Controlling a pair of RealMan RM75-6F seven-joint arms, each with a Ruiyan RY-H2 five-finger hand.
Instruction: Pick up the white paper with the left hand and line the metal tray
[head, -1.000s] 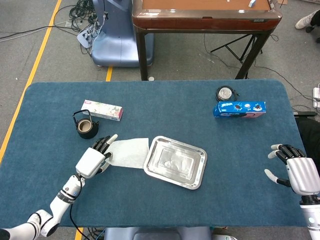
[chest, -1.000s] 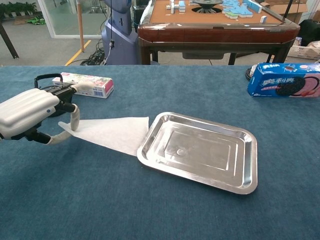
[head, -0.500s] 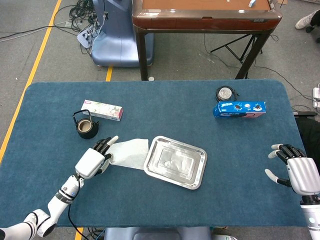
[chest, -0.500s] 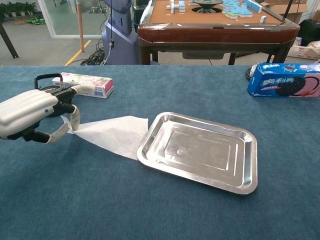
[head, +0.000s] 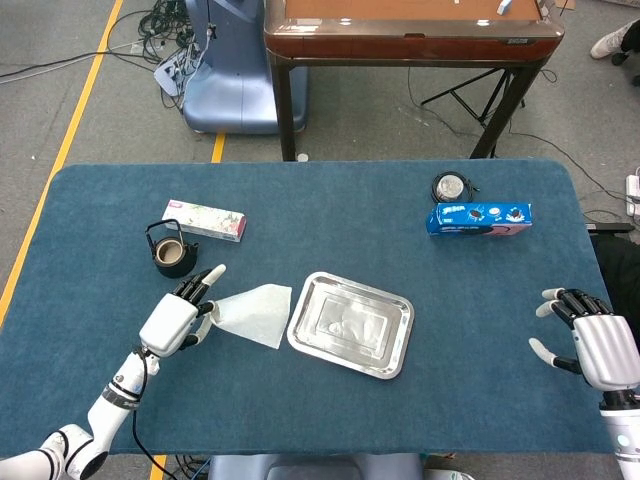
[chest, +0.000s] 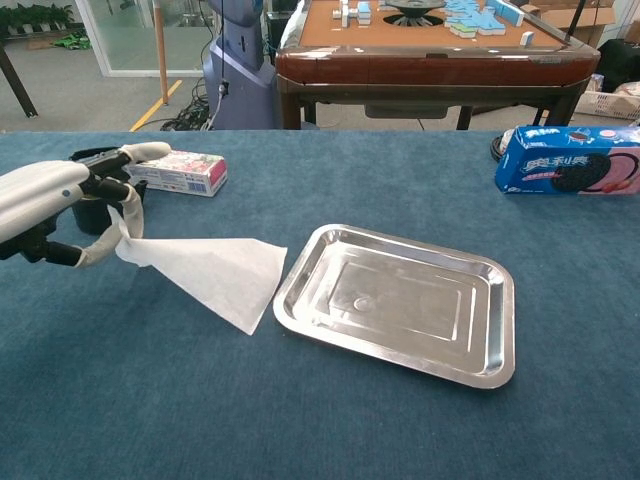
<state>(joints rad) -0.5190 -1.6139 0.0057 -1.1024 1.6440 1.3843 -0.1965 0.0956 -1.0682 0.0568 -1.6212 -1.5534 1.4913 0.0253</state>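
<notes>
Lifted since a second ago, the white paper (head: 252, 312) has come up at its left corner and drawn a little away from the metal tray (head: 350, 324), as the left hand (head: 175, 320) has pulled up and to the left. From the head camera, that hand's fingers (head: 198, 287) pinch the paper's left corner, while the sheet's right side lies on the blue desk (head: 330, 225) just beside the tray's left rim. The right hand (head: 590, 345) rests far off at the desk's right edge, fingers apart and holding nothing. A small black kettle (head: 170, 255) and a tissue pack (head: 205, 220) sit beyond the left hand; a blue cookie box (head: 480, 218) lies at the far right.

From the chest camera, the left hand (chest: 50, 205) holds the paper (chest: 210, 270) so that it hangs in a sloped, tapering sheet, its low corner on the desk near the tray (chest: 400, 300). The tray is bare inside.

By my reading, the pick-up is underway but not complete; carrying the sheet over and laying it flat in the tray remain.
</notes>
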